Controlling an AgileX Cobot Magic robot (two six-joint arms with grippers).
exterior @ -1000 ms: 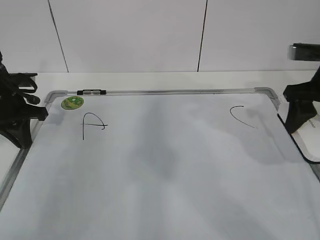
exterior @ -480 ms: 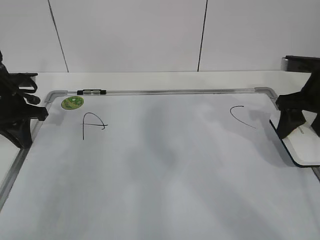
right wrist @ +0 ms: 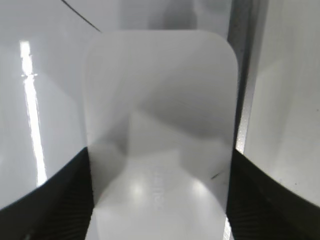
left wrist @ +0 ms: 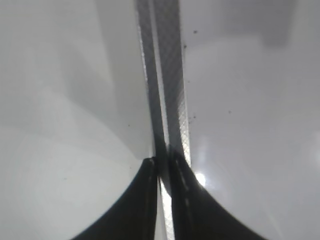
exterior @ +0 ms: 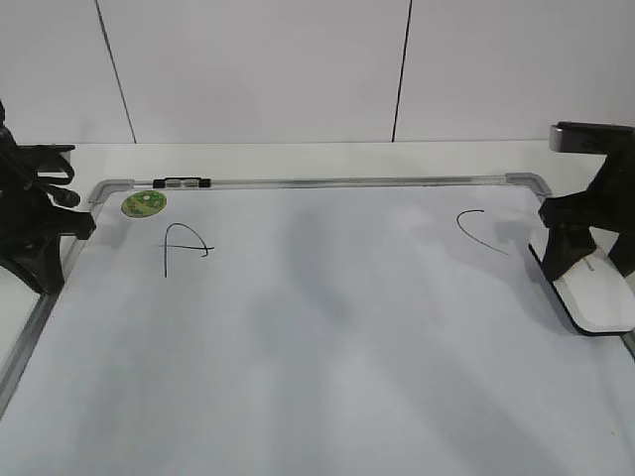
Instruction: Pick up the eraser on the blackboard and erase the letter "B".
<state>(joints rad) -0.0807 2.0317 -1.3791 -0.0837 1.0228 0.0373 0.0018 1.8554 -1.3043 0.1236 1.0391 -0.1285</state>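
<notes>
The white eraser point(exterior: 597, 294) lies flat on the blackboard point(exterior: 327, 347) at its right edge. My right gripper point(exterior: 575, 256) sits over the eraser's far end. In the right wrist view the eraser point(right wrist: 160, 115) fills the gap between the fingers of the right gripper point(right wrist: 159, 165), which press on both its long sides. No letter "B" shows; the board's middle is blank. My left gripper point(exterior: 50, 238) is shut and empty at the board's left edge. In the left wrist view its tips point(left wrist: 162, 164) hang over the grey frame point(left wrist: 167, 75).
A letter "A" point(exterior: 185, 248) is at the board's left and a "C" point(exterior: 480, 230) at its right, close to the eraser. A green sticker point(exterior: 144, 203) and a black-and-silver clip point(exterior: 183, 182) sit at the top left. The board's right frame point(right wrist: 245, 75) runs beside the eraser.
My right gripper has moved left and down onto the board with the eraser, which now lies flat and in fuller view. The left arm has not moved.
</notes>
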